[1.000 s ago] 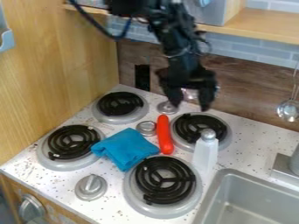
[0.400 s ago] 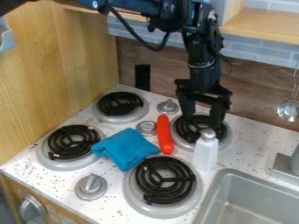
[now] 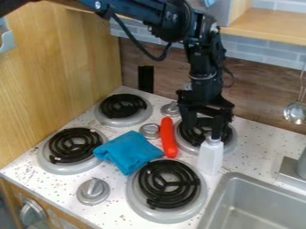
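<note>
The white bottle (image 3: 210, 156) stands upright on the speckled stovetop (image 3: 256, 141), its flat base letting it stay up without support. The end effector (image 3: 202, 129) points down above and behind it, fingers spread with nothing pinched between them; one comes down at the bottle's cap, though whether they touch I cannot tell. That spacing would leave room for something narrow, and the downward pose suits a tall, slim thing.

Behind the bottle is the rear right coil burner (image 3: 192, 137); ahead and left of it, the front right coil burner (image 3: 169, 184). The red sausage-shaped toy (image 3: 168, 137) lies left of the bottle, probably steadied by the flat surface along its length. Farther left, the blue cloth (image 3: 129, 152) sits bunched, its soft folds holding a loose heap.
</note>
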`<action>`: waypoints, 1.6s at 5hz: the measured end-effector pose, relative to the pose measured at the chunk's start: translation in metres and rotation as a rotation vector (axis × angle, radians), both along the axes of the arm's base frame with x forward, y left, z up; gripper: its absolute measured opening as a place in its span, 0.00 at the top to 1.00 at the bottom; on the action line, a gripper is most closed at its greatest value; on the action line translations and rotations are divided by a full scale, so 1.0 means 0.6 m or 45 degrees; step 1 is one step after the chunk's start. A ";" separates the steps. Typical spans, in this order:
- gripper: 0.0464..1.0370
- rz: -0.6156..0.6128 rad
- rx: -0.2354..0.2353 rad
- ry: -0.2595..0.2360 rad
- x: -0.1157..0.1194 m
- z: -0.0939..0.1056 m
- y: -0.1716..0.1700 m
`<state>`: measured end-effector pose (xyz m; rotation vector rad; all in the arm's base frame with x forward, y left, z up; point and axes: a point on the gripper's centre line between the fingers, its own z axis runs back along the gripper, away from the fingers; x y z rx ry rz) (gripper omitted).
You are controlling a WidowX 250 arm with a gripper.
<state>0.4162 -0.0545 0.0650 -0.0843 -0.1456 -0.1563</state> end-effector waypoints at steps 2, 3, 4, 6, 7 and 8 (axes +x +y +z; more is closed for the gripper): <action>0.03 0.006 0.014 -0.013 -0.007 -0.023 0.004; 0.03 0.022 0.025 -0.010 -0.005 -0.035 0.006; 0.03 0.027 0.037 -0.006 -0.002 -0.042 0.002; 0.03 0.024 0.031 -0.017 0.006 -0.048 -0.023; 0.03 0.052 0.021 -0.051 0.013 -0.053 -0.035; 0.07 0.097 0.020 -0.066 0.016 -0.064 -0.037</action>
